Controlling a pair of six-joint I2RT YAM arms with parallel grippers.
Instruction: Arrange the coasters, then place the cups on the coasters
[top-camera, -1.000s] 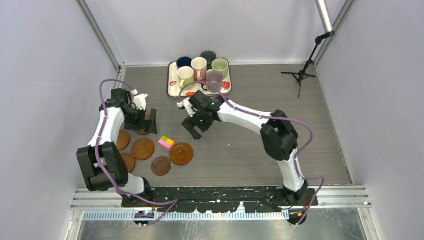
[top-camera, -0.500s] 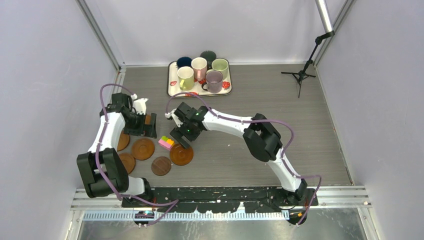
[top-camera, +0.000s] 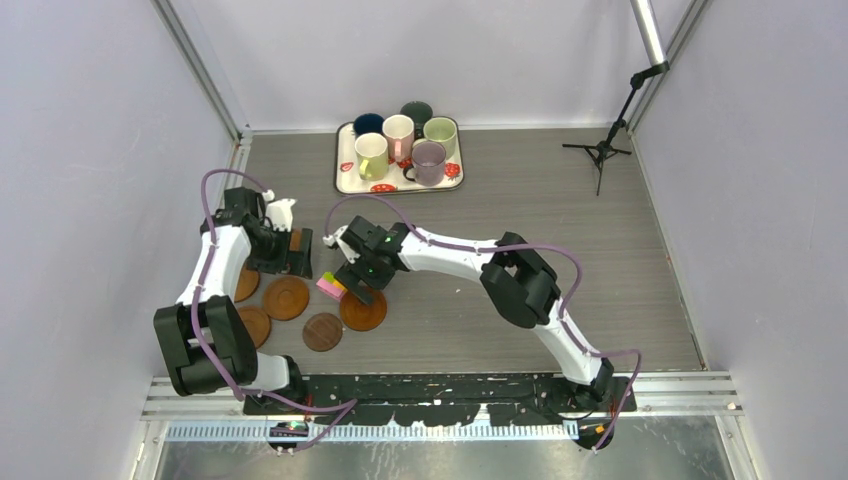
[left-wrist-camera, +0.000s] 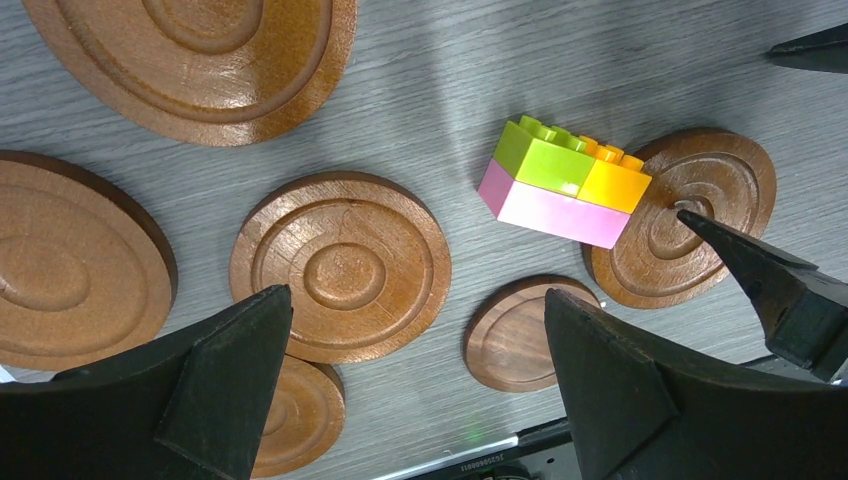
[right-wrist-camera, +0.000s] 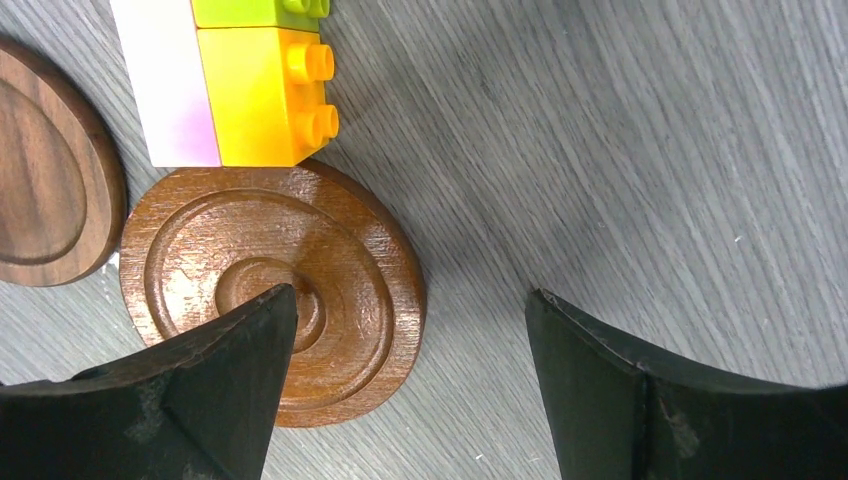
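Nearest the arm bases we see the coasters (top-camera: 322, 331), flat round wooden discs with ring grooves cut into them, lying loose on the left of the grey wood-grain surface (top-camera: 560, 220). Some are matt and dark, others redder. Just beyond, the glossy coaster (right-wrist-camera: 270, 300) shows a shiny reddish face with a small central dimple. A studded plastic toy block (right-wrist-camera: 240, 80) in pink, yellow and green meets its rim. The right pincer (right-wrist-camera: 410, 293) hangs over this disc with its black wedge-shaped jaws spread wide, one fingertip above the rings and the other over bare surface, gripping nothing. To the left the left pincer (left-wrist-camera: 417, 295) is likewise released, its jaws wide apart above the cluster of discs, and one more coaster lies partly hidden beneath it in the top view. At the far end the cups (top-camera: 371, 148), smooth glazed mugs in several colours, stand crowded on a white tray (top-camera: 345, 180) with red print, none on a coaster. A thin black stand (top-camera: 600, 150) is off to the right. Compared with a second ago, the right arm has moved a short way, and lower, to the block and glossy disc. The left pincer has barely shifted, and the cups and discs lie as they did.
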